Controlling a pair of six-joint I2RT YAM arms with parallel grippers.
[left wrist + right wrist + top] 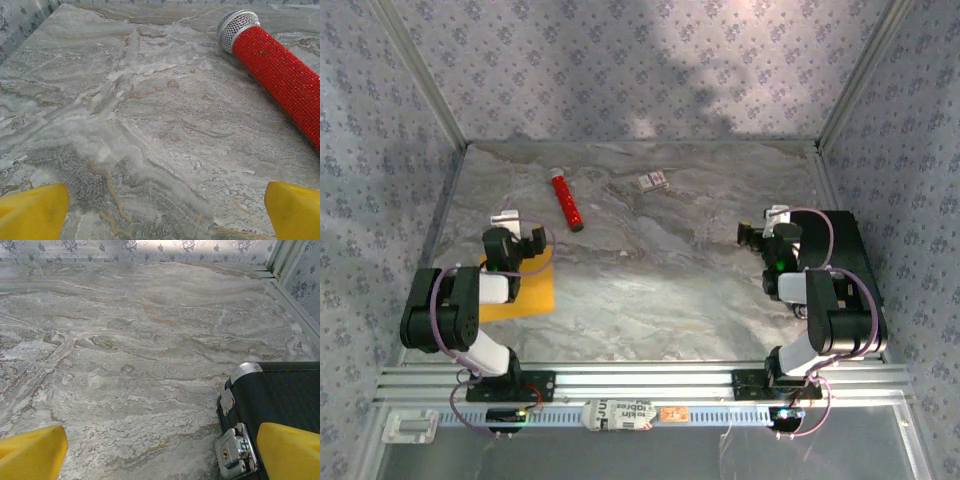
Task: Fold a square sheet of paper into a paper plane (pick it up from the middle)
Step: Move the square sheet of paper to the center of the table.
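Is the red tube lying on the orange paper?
No, the tube lies on the bare table, apart from the paper.

One bench [650, 290] carries two arms: one left arm [445, 310] and one right arm [825, 305]. There are four yellow fingers in all, two left fingers [32, 212] and two right fingers [30, 452]. On the bench lie one orange-yellow sheet [530, 295], one red tube [567, 203], one white card [653, 181] and one black case [848, 232]. Along the near rail [640, 380] sit one printed white roll [618, 414], one orange tag [672, 413] and one white bracket [410, 428].
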